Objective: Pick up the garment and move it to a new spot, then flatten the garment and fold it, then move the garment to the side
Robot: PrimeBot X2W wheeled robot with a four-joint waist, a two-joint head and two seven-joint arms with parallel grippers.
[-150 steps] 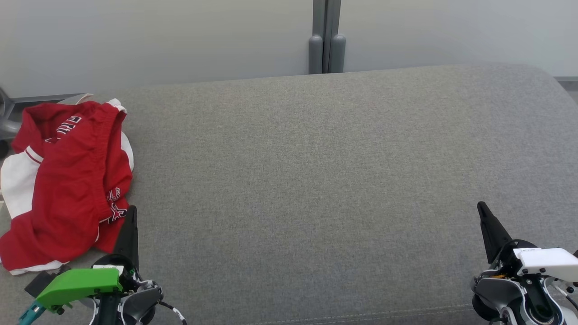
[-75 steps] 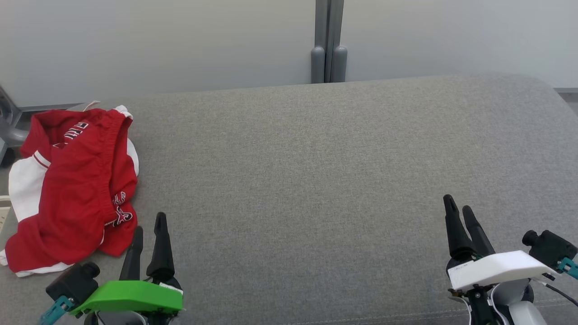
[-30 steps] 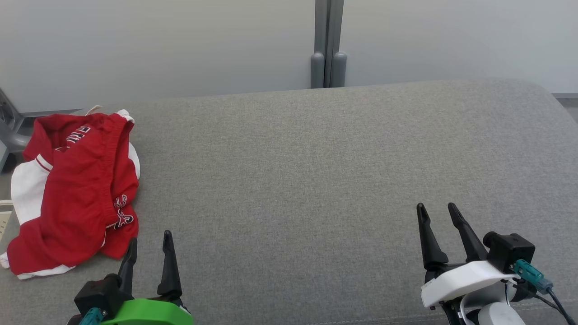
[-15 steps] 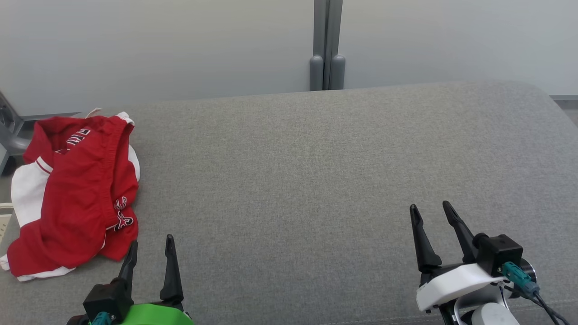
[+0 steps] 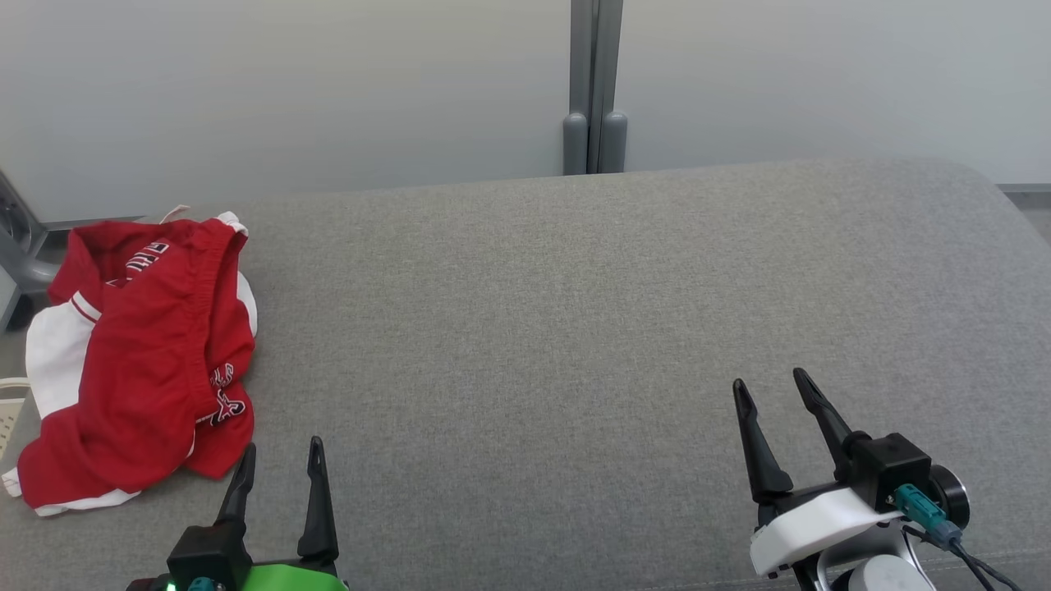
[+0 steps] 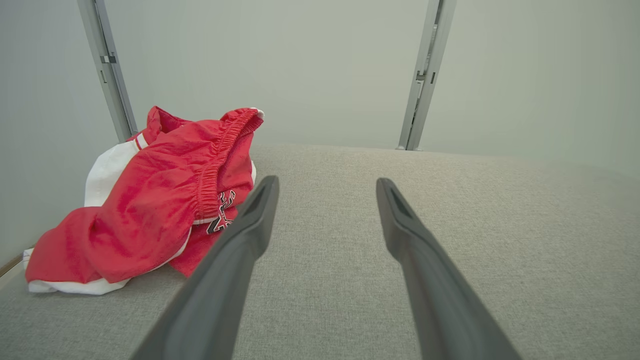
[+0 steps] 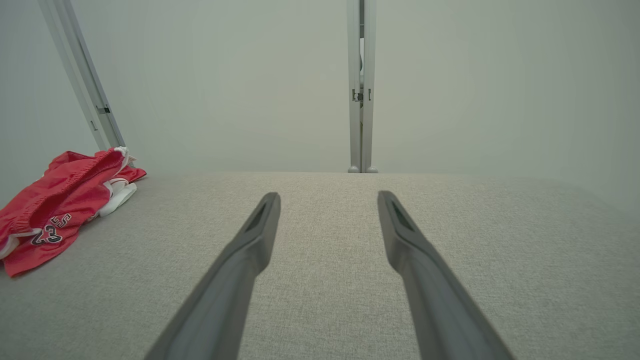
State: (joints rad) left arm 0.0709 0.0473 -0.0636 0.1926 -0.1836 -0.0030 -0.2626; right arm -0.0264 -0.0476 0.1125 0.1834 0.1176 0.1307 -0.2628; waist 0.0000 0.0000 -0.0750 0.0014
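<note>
Left gripper (image 5: 282,444) at 7 o'clock, right gripper (image 5: 768,379) at 5: both spread wide, holding nothing, over grey cushion (image 5: 575,328). Red-and-white shorts (image 5: 139,353) crumpled at 9, close beside left gripper. Grey post (image 5: 593,82) at 12.

I am working in a plain test room: 2 bare pale wall panels (image 5: 287,90), a grey metal post (image 5: 593,82), a grey padded bench (image 5: 575,328).

Red and white garment (image 5: 135,361) with dark lettering, grey cushion (image 5: 575,328)
</note>
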